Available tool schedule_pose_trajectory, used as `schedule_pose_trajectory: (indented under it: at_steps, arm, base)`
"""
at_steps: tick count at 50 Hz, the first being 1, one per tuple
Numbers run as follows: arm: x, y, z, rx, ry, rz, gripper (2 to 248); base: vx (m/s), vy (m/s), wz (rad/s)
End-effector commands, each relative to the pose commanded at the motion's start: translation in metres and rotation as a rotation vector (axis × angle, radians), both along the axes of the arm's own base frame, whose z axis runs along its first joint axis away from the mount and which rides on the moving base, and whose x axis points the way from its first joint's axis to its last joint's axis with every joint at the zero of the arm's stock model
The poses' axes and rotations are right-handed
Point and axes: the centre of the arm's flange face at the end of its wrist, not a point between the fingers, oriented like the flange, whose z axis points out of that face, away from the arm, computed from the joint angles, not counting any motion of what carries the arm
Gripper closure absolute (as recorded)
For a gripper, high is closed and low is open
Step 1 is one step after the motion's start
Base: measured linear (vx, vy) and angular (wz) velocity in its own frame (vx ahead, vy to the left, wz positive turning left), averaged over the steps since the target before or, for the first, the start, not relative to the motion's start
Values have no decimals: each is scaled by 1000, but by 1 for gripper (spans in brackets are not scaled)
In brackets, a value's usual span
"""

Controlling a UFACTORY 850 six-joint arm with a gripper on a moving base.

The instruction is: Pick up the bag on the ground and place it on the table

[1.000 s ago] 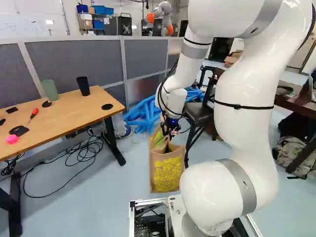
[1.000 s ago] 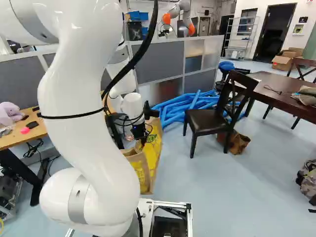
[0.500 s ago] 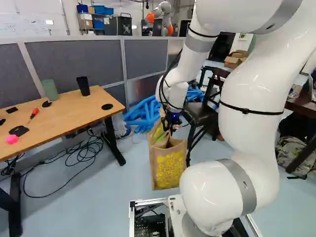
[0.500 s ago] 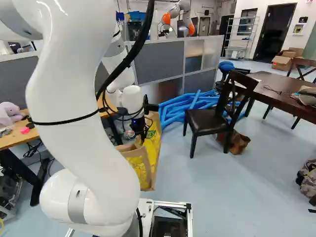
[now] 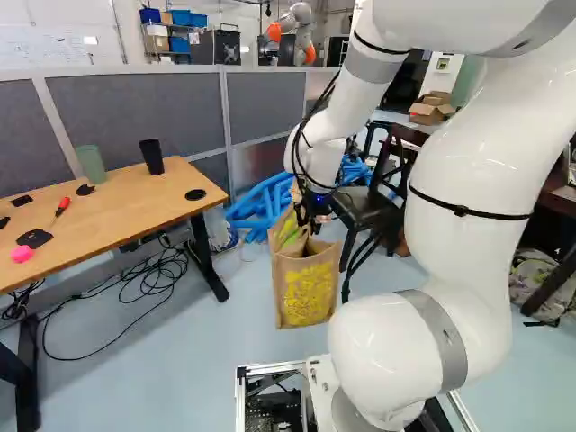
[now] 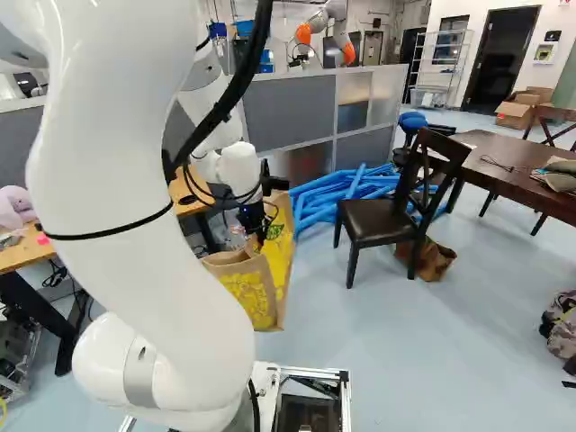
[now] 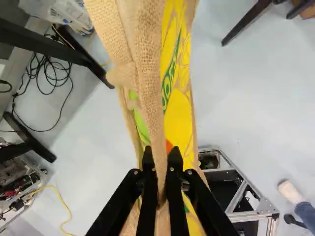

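Higher than in the earlier frame, the bag [image 5: 308, 292] has moved with the gripper [image 5: 315, 218], both shifting toward twelve o'clock in the left base view. Arm links above the foot joint have swung toward three o'clock in that view, while the wooden table [image 5: 135, 214] keeps its place.

Clenched on a fold of the bag, the gripper holds the cloth between its two fingers. Coarse tan burlap shows an open weave, with soft creases near the grip; one broad side carries smooth, bright yellow print with green curls. Boxy and upright, the bag hangs over the pale, glossy floor [image 6: 405, 360].

Seen from the bag in the left base view, the flat-grained wooden table lies at ten o'clock, the round blue tubes [image 5: 265, 205] at eleven, and the dark chair [image 5: 367, 211] at one.
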Motion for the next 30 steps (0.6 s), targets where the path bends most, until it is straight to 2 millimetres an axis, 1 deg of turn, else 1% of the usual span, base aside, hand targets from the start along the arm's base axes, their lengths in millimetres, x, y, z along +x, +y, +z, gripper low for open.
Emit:
schedule_pose_trajectory:
  at_steps: [30]
  arm:
    - [16,0,41,10,-12,1,227]
  base:
    - [0,0,0]
